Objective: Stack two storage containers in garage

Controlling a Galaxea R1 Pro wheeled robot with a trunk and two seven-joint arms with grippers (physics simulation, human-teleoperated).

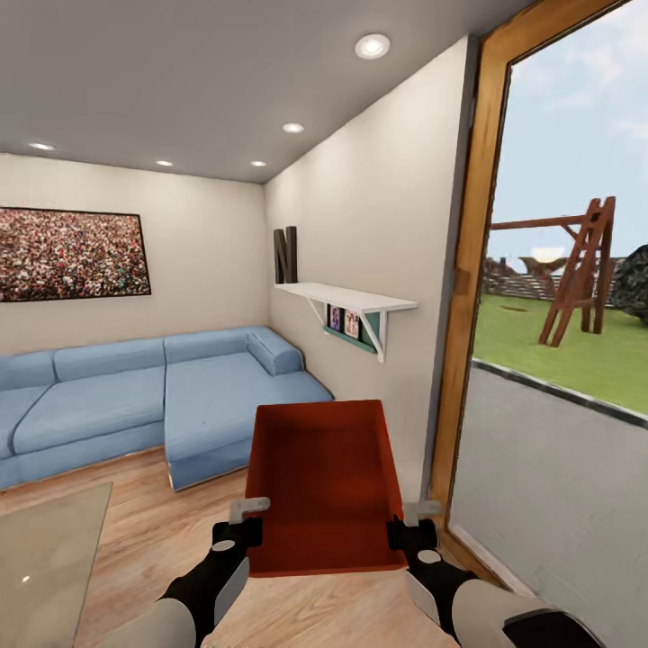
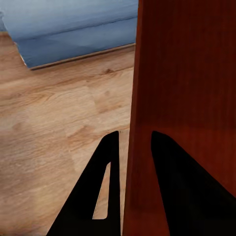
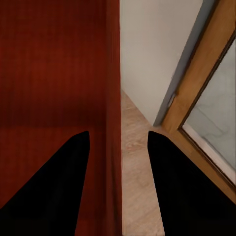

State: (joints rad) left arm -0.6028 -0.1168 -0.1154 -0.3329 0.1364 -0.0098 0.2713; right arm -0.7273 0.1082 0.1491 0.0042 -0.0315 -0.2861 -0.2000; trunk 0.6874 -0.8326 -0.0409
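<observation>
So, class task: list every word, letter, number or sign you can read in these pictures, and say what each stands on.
"N": a single big dark letter, standing upright on the white wall shelf.
Small framed pictures under the shelf: too small to read.
Storage container: plain, no text.

Orange-red, plain storage container (image 1: 324, 481) between black-fingered left gripper (image 1: 236, 533) and right gripper (image 1: 412, 535), over light wood-plank flooring (image 1: 144, 540); blue corner sofa (image 1: 135, 400), cream walls (image 1: 369, 225), white shelf (image 1: 346, 297), speckled multicoloured picture (image 1: 72, 254), tan wooden door frame (image 1: 468, 270), green lawn (image 1: 558, 346) outside.
</observation>
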